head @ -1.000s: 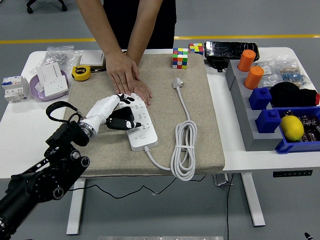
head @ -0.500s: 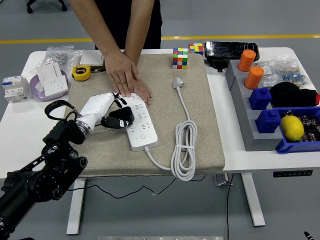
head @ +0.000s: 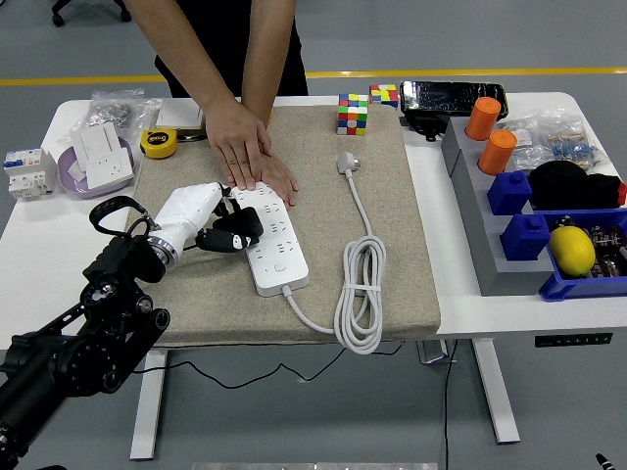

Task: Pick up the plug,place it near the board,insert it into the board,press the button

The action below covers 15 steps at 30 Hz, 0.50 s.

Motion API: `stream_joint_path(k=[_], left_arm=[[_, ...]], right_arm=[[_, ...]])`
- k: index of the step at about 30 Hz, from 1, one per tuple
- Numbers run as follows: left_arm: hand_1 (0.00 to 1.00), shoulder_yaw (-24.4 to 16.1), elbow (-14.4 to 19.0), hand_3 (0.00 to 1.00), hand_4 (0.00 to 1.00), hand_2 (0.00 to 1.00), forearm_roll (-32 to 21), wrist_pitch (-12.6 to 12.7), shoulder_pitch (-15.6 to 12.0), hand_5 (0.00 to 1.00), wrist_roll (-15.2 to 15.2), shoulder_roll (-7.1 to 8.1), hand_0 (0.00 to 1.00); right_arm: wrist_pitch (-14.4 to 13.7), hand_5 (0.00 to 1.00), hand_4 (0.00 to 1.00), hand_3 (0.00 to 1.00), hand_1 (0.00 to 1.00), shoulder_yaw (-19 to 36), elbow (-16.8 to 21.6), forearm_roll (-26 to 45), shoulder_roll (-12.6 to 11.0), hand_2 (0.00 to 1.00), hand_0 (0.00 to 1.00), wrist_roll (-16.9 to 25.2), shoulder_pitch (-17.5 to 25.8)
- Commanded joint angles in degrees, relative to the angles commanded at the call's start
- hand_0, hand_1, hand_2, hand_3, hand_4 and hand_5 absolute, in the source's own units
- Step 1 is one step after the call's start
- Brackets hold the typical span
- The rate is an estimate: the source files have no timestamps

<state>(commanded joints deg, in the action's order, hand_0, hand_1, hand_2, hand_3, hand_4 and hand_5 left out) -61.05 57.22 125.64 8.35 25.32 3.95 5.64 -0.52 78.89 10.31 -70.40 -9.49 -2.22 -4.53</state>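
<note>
One view only: a high head camera on the robot's side looks forward and down across the whole worktop (head: pixel 460 284), near edge at bottom, grey floor beyond, from moderate distance.

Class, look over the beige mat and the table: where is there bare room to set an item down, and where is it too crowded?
Free: the mat right of the coiled white cord, and its far strip between the person's hands and the Rubik's cube. Crowded: around the power strip, where the left hand holds the black plug, and the blue bins at right.
</note>
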Motion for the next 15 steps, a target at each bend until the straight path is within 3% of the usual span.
stream_joint_path(k=[9, 15], left_arm=[[0.352, 0.0, 1.6, 0.337, 0.633, 0.316, -2.8, -1.6, -0.4, 0.335, 0.0, 0.47, 0.503], [0.353, -0.9, 4.8, 0.334, 0.608, 0.309, -3.7, -3.2, -1.0, 0.334, 0.0, 1.15, 0.503]], right_arm=[[0.0, 0.998, 0.998, 0.806, 0.783, -0.1, 0.0, 0.0, 0.0, 0.766, 0.848, 0.0, 0.2], [0.0, 0.998, 0.998, 0.806, 0.783, -0.1, 0.0, 0.1, 0.0, 0.766, 0.848, 0.0, 0.4]])
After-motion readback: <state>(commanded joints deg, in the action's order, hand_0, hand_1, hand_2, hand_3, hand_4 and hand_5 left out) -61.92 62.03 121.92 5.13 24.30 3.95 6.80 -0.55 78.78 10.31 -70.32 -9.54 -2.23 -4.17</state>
